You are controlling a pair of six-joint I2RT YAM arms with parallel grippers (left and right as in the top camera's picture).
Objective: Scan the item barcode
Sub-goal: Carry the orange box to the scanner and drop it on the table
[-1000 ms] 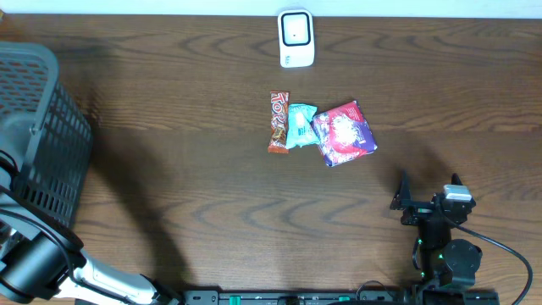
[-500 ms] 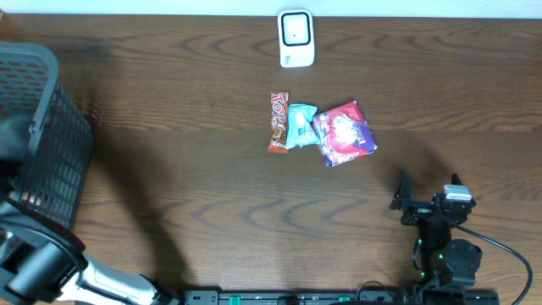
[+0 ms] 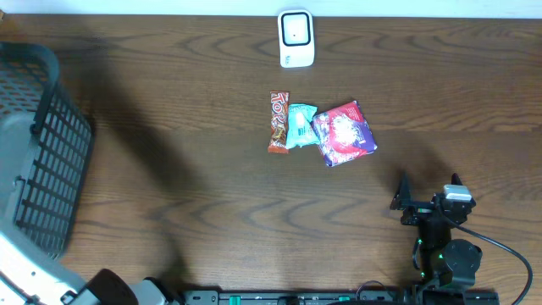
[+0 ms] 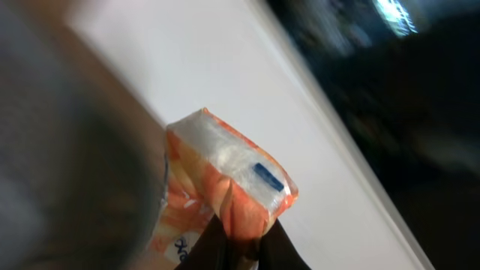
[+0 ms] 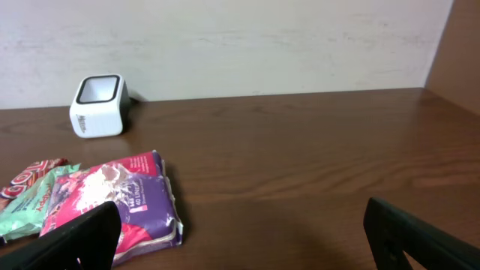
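- Since the earlier overhead frame, the left arm had swung off the basket toward the lower left corner, leaving the basket's grey floor in plain sight. Nothing else on the table had shifted.
- In the left wrist view, the left gripper was clamped on the lower end of an orange and white packet. The packet stood up from the fingers at bottom centre. It was pinched by one end, probably so that its flat faces stayed bare for reading.
- The packet did not show in the overhead view, and no barcode could be made out on the face in sight.
- The scanner sat at top centre, window up, well apart from the left arm. The packet would likely have to be carried across and turned face down over it.
- The right gripper rested at lower right with its fingers wide apart and nothing between them, parked clear of the path.
- A bar, a teal pack and a purple pack lay touching in a row at centre, below the scanner, seemingly waiting their turn.
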